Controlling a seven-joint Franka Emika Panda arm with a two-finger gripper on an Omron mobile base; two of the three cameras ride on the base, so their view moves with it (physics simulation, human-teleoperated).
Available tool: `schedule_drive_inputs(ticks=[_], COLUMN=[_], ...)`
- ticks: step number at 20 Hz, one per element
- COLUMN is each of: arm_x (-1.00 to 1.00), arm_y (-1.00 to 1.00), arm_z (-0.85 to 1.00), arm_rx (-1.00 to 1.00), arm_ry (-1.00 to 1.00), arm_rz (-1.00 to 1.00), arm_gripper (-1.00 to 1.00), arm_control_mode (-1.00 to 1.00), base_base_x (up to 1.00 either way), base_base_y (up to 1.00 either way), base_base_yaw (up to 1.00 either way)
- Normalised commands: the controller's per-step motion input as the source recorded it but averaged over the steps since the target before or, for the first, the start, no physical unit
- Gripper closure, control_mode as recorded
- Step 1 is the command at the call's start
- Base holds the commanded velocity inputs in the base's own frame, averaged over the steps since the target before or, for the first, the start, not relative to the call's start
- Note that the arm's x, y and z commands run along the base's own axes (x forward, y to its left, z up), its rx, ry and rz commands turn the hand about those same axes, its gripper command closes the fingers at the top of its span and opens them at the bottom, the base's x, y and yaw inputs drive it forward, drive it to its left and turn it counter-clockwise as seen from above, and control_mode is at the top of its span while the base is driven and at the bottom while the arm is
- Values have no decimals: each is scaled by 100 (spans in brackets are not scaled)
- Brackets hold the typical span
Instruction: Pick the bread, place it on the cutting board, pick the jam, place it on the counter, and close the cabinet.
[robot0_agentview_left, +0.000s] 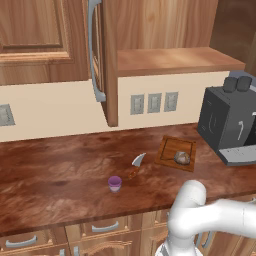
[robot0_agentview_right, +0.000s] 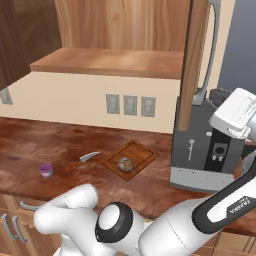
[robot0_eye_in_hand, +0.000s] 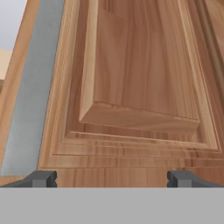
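Observation:
The bread (robot0_agentview_left: 182, 158) (robot0_agentview_right: 124, 163) lies on the cutting board (robot0_agentview_left: 169, 150) (robot0_agentview_right: 142, 152). The jam (robot0_agentview_left: 115, 183) (robot0_agentview_right: 46, 170) stands upright on the counter (robot0_agentview_left: 60, 170), left of the board. Two cabinet doors stand open, seen edge-on, each with its grey bar handle (robot0_agentview_right: 215, 45) on the outer side. In the hand view my gripper (robot0_eye_in_hand: 112, 178) is open, its fingertips (robot0_eye_in_hand: 41, 178) wide apart and close to the right door's panelled face (robot0_eye_in_hand: 135, 78), with the handle (robot0_eye_in_hand: 33, 96) at the left. The hand's white body (robot0_agentview_right: 235, 114) hangs right of the door.
A curved knife (robot0_agentview_left: 137, 162) (robot0_agentview_right: 89, 157) lies between jam and board. A dark coffee machine (robot0_agentview_left: 230, 120) (robot0_agentview_right: 200, 150) stands at the counter's right, below the right open door. A lighter wooden shelf (robot0_agentview_left: 170, 60) sits inside the cabinet. Wall outlets (robot0_agentview_left: 154, 102) line the backsplash.

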Motion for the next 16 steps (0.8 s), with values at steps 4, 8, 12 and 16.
schedule_drive_inputs(ticks=[4,8,12,16], arm_x=[-16,-15,-1,0], arm_y=[-21,-21,-7,0], arm_z=[1,11,13,10], arm_rx=[0,0,0,0], arm_ry=[0,0,0,0], arm_rz=[6,5,3,0], arm_gripper=[-100,-100,-100,-100], arm_control_mode=[-100,-100,-100,-100], base_base_x=[0,0,0,0], base_base_y=[0,0,0,0], base_base_yaw=[0,0,0,0])
